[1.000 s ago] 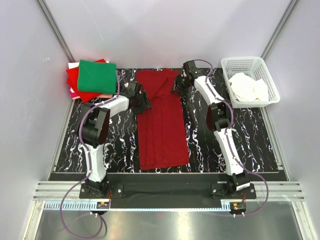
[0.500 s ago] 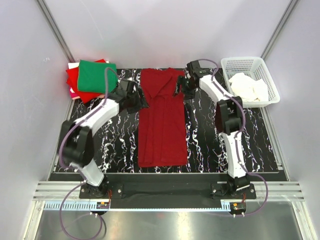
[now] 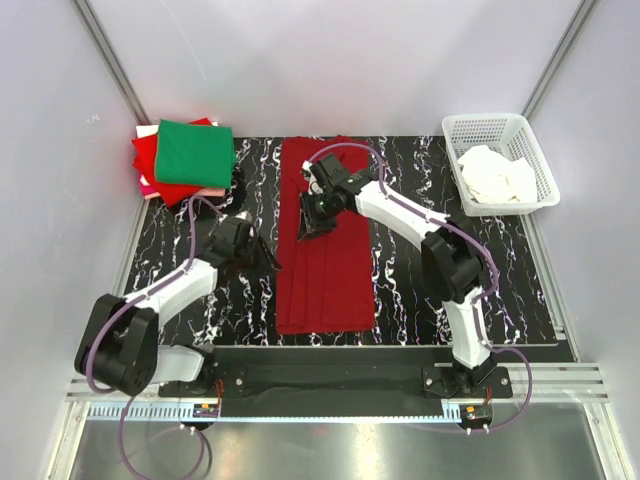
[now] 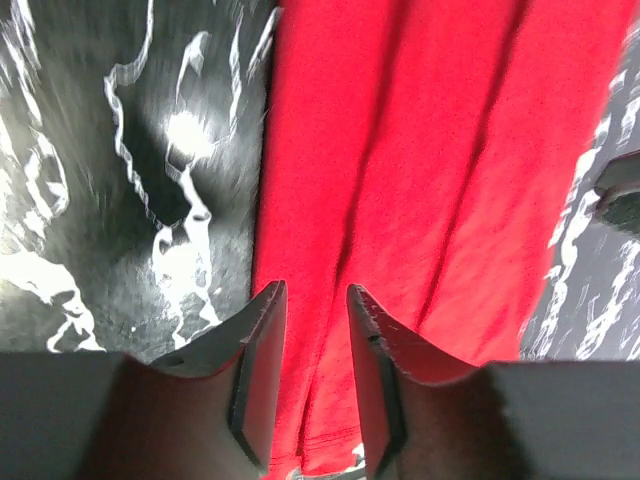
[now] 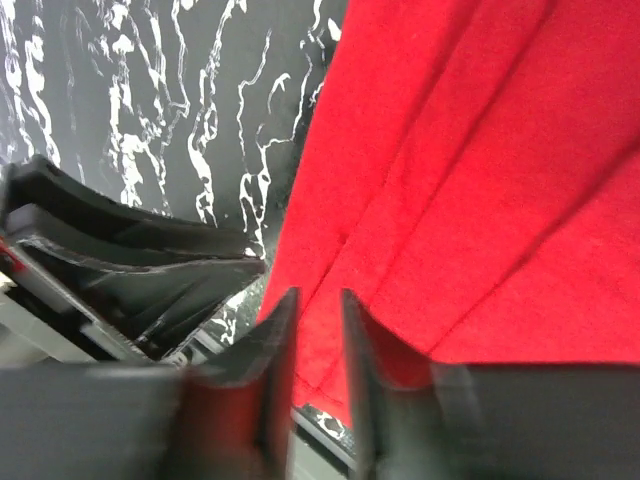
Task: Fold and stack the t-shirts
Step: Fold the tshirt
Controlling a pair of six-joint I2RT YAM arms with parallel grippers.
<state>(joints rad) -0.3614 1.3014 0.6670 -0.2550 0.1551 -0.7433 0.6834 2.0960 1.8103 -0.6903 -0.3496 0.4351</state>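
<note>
**Item 1.** Dark crimson soft cloth t-shirt with a collar. It lay flat at the middle of the black, white-veined counter. Its sides were turned in to make one long narrow strip, running from the far side toward the arm bases. Lengthwise creases showed in both wrist views. No crosswise fold was made yet.

**Item 2.** Stack, far left corner. A folded green cloth t-shirt lay on top, with a bright red cloth t-shirt beneath. A pale pink sliver showed lowest. I judged all three finished.

**Item 3.** Your left fingers. They sat low over the strip's left edge with a narrow gap between them. The hem was visible through the gap and nothing was caught.

**Item 4.** Your right fingers. They were over the far left part of the strip, and the view was blurred. A slim gap showed red cloth, but I cannot tell whether they pinched a fold.

**Item 5.** White plastic lattice basket, far right. It held crumpled white cloth, well apart from the strip.

**Status.** The task looked well advanced. You had yet to fold the crimson strip across its length and set it on the stack. Whether the basket's contents counted as more shirts could not be told.
</note>
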